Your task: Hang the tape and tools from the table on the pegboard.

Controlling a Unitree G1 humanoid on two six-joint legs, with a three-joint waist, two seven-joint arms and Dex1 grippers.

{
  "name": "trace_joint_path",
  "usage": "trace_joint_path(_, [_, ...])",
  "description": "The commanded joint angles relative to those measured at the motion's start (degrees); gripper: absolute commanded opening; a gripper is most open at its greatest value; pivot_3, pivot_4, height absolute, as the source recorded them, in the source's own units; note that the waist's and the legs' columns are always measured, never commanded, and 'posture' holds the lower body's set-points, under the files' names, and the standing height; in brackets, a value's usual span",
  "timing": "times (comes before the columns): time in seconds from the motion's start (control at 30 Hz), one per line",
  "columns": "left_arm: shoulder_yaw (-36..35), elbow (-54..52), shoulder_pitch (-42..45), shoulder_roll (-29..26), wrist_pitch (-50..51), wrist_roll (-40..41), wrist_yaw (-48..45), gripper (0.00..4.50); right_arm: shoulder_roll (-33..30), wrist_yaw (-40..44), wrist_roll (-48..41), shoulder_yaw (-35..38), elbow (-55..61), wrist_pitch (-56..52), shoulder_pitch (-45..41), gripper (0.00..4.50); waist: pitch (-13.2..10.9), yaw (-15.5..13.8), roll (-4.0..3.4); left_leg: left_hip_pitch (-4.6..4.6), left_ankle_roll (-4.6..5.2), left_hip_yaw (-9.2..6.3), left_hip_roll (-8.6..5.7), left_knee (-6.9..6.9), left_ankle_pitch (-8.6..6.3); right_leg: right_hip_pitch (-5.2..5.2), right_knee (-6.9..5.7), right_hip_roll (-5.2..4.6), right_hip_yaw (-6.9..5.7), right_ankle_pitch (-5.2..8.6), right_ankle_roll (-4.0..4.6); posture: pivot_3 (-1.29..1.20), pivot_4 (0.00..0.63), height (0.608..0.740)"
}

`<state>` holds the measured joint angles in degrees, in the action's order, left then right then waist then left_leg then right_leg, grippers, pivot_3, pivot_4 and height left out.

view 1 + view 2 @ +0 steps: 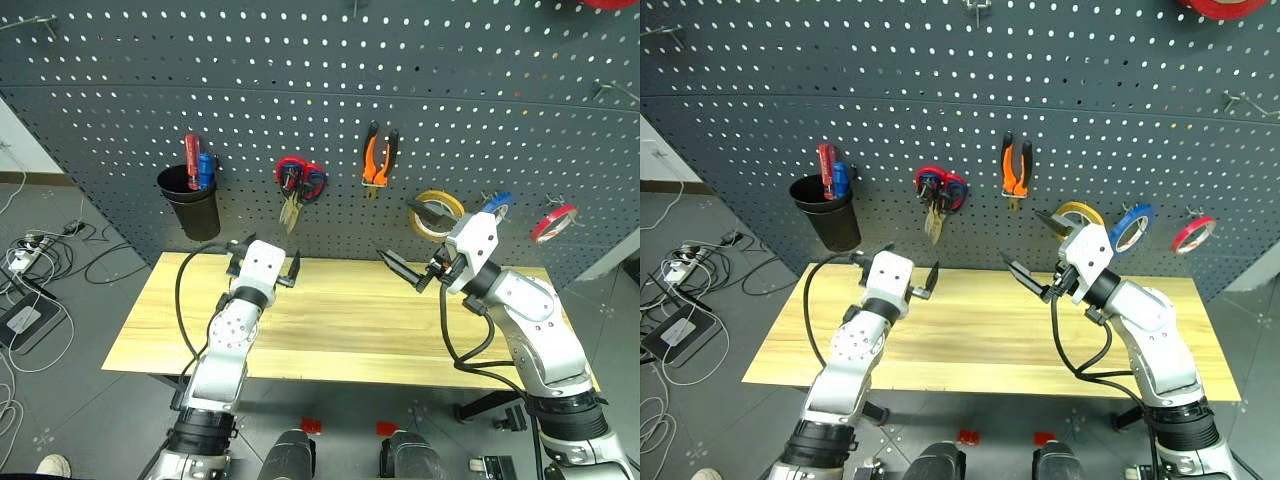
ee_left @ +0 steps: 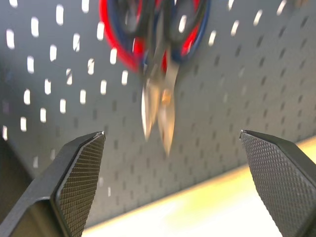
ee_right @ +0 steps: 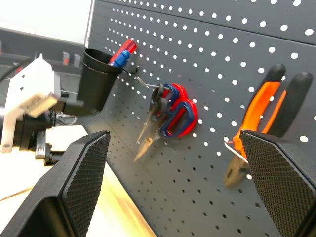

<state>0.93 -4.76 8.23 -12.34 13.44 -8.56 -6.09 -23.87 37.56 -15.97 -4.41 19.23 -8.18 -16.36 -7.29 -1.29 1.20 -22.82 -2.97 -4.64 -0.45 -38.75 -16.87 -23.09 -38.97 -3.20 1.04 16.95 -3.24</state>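
A perforated grey pegboard [image 1: 300,90] backs the grained wooden table [image 1: 340,330]; both empty end effectors spread wide.

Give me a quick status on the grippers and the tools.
Left gripper open, empty. Right gripper open, empty. Pliers, tape and scissors on the pegboard. No tools on the table.

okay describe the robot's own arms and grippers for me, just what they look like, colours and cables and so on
Both arms are silver-grey metal segments with black joints, each ending in a white boxy wrist housing. A black cable loops loosely alongside each forearm. The left gripper and right gripper each carry two black fingers; the pads are flat, wedge-tipped and covered in a fine diamond-knurled texture.
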Motion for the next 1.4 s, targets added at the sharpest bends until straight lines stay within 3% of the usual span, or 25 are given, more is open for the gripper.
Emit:
trace_joint_path(0.03, [-4.5,-5.6,-3.0,-0.1,5.6,1.1,1.6,4.48,-0.4,2.8,-1.7,-2.2,2.4,-1.4,-0.3,4.50,-0.5,0.0,-0.14,0.00,0.03,-0.01,0.01,0.00,-0.02,0.00,0.00,0.00,0.00,0.00,0.00,0.09,0.209,0.740])
trace_joint_path(0.23, [-11.6,-9.3,-3.1,0.6,19.3,5.6,2.1,4.48,0.3,5.4,-1.9,-8.2,3.3,-7.1,-1.6,4.50,-4.2,-0.2,-0.26,0.73,0.27,-0.18,0.01,-0.05,-0.15,0.86,0.03,-0.01,-0.13,0.06,0.09,0.12,0.307,0.740])
trace_joint_path(0.47, [-17.0,-3.2,6.2,-5.4,30.8,9.4,-0.2,4.48,1.4,5.8,-1.6,-12.3,4.3,-12.2,-4.8,4.50,-8.7,0.2,-0.08,0.77,0.27,-0.35,0.05,-0.07,-0.15,0.83,-0.05,0.03,-0.14,0.07,0.10,0.12,0.391,0.740])
trace_joint_path(0.7, [-17.1,13.2,16.0,-11.4,30.7,11.8,-4.2,4.48,4.0,5.2,-1.4,-13.6,3.2,-14.8,-7.7,4.50,-12.5,0.4,0.11,0.53,0.26,-0.36,0.07,-0.10,-0.15,0.63,-0.08,0.03,-0.18,0.06,0.10,0.11,0.450,0.740])
trace_joint_path(0.8, [-16.4,20.2,19.0,-11.6,27.9,14.0,-7.9,4.48,5.0,4.4,-0.7,-14.1,2.5,-15.3,-8.1,4.50,-13.5,0.3,0.32,-0.11,0.16,-0.29,0.05,-0.31,-0.09,-0.13,-0.50,-0.02,-0.15,0.06,0.10,0.10,0.459,0.740])
trace_joint_path(1.0, [-14.3,26.9,23.9,-12.5,24.1,14.5,-10.8,4.48,5.5,3.0,-1.1,-13.9,4.4,-17.5,-7.3,4.50,-15.2,0.4,0.61,-0.22,-0.07,-0.21,0.11,-0.33,0.04,-0.39,-0.87,-0.02,-0.16,0.06,0.10,0.09,0.466,0.740])
trace_joint_path(1.2, [-12.6,30.4,26.4,-14.0,23.1,12.0,-9.0,4.48,5.6,2.4,-1.0,-14.0,5.4,-18.0,-6.3,4.50,-15.5,0.7,0.67,-0.23,-0.12,-0.15,0.13,-0.27,0.06,-0.48,-0.91,-0.01,-0.16,0.06,0.10,0.09,0.458,0.740])
trace_joint_path(1.3, [-11.7,30.3,26.3,-14.5,23.6,11.0,-7.4,3.90,5.9,1.9,-0.9,-14.0,5.1,-17.9,-6.3,4.50,-15.5,1.0,0.67,-0.23,-0.12,-0.13,0.13,-0.24,0.06,-0.50,-0.89,-0.02,-0.15,0.06,0.10,0.09,0.455,0.740])
trace_joint_path(1.4, [-11.6,29.6,26.6,-14.9,24.5,10.6,-6.4,3.04,6.1,1.6,-1.0,-13.9,4.9,-18.0,-6.4,4.50,-15.5,1.2,0.68,-0.24,-0.11,-0.13,0.14,-0.23,0.06,-0.56,-0.84,-0.01,-0.15,0.06,0.10,0.10,0.450,0.740])
